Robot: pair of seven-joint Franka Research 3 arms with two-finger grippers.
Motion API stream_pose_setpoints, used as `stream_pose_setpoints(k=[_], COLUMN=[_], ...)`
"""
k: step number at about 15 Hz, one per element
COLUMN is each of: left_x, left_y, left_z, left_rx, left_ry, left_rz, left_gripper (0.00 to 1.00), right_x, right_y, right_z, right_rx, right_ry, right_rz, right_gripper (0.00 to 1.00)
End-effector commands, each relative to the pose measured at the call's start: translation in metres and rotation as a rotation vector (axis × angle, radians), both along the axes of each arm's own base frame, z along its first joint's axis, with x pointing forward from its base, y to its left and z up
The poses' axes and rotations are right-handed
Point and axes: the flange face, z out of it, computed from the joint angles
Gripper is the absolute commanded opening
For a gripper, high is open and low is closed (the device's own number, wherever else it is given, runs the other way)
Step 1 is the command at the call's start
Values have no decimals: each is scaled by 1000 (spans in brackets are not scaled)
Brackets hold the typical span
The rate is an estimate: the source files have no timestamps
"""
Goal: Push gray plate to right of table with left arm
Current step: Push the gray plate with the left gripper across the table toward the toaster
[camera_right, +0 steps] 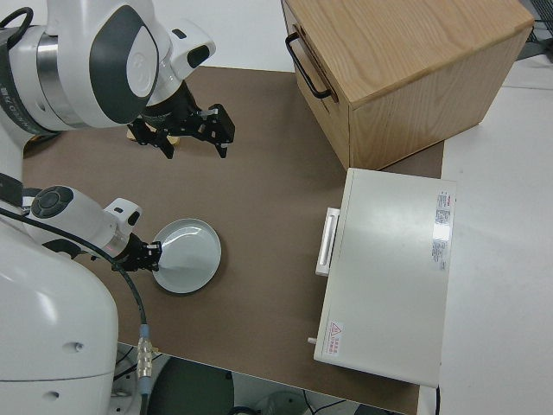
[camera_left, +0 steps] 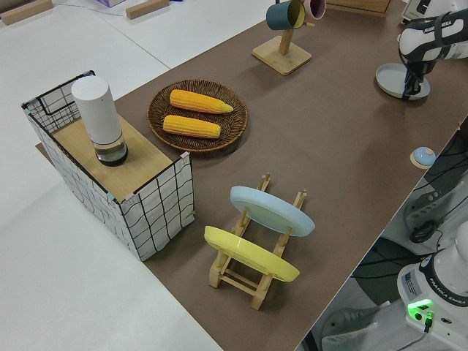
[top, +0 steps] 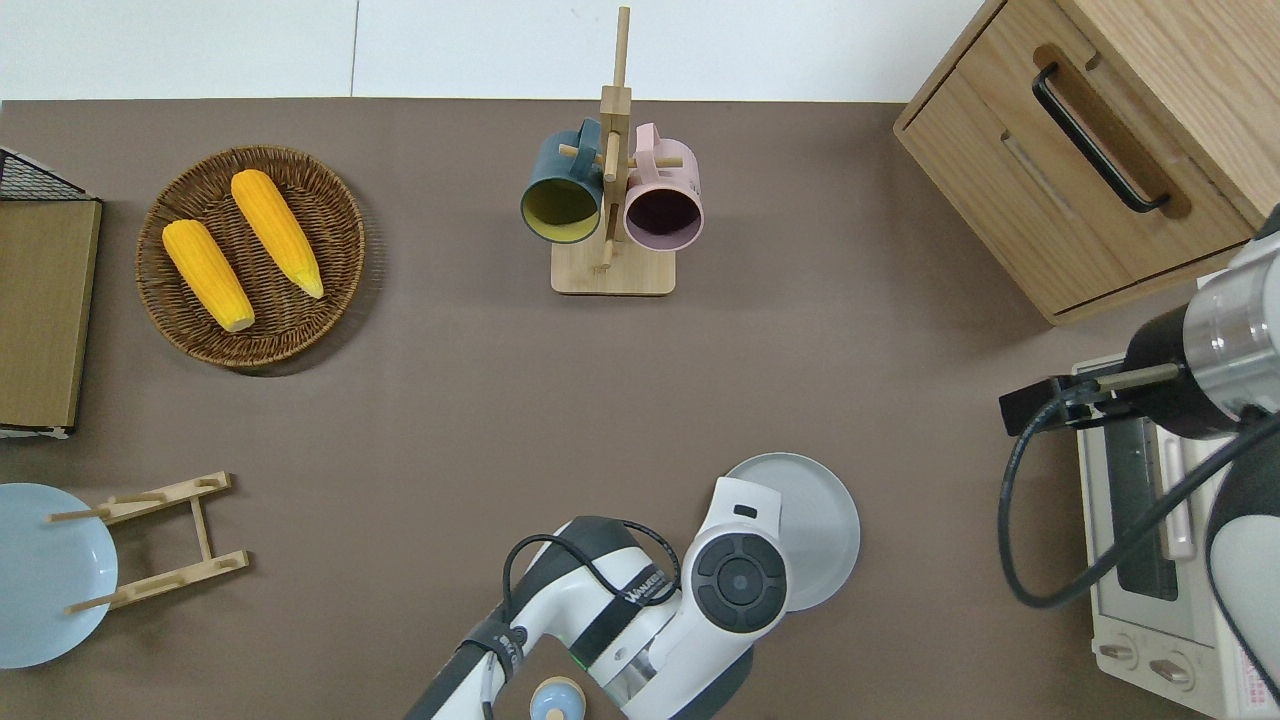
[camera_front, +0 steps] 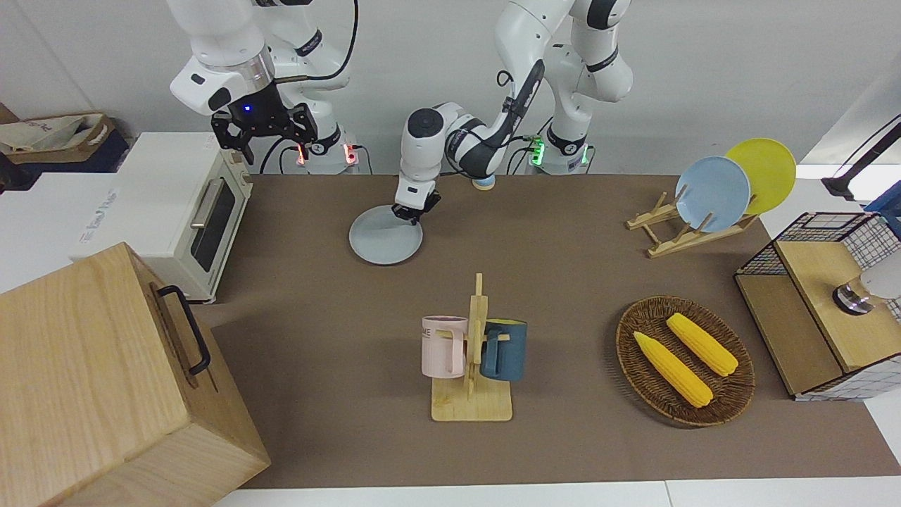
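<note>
One gray plate (camera_front: 383, 243) lies flat on the table (camera_front: 563, 282) toward the edge nearest the robots, with the left gripper (camera_front: 411, 212) down on the plate's rim at the robots' side; its fingers are shut. Two mugs hang on one rack (camera_front: 473, 366), two corn cobs sit in one wicker basket (camera_front: 684, 360), and two plates stand in a wooden holder (camera_front: 686, 229). Right arm parked.

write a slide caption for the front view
Left arm's end effector moves the round pale gray plate on the brown-matted table; right arm parked.
</note>
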Motion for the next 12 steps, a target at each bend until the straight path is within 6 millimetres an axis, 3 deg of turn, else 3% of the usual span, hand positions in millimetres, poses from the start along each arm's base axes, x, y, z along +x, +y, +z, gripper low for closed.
stream_pose_setpoints(k=[1, 3, 7, 8, 9, 10, 12], left_x=[-12, -23, -15, -11, -10, -8, -3], left_y=[-43, -52, -61, -59, -58, -57, -52], left_z=[-18, -25, -18, -18, -18, -17, -13], left_rx=[29, 38, 25, 26, 28, 30, 48], left_ry=[24, 32, 16, 13, 12, 4, -13], left_rz=[24, 31, 62, 65, 65, 60, 47], left_gripper=[0, 0, 22, 279, 671, 955, 998], right_x=[-2, -2, -2, -2, -2, -3, -2], right_y=[-3, -4, -3, -3, -3, -3, -3], right_z=[4, 4, 4, 4, 4, 4, 4], right_rx=[3, 3, 3, 3, 3, 3, 3], right_ry=[4, 4, 4, 4, 4, 6, 4], right_rz=[-8, -9, -8, -8, -8, -8, -8], right_gripper=[983, 983, 983, 983, 983, 983, 983])
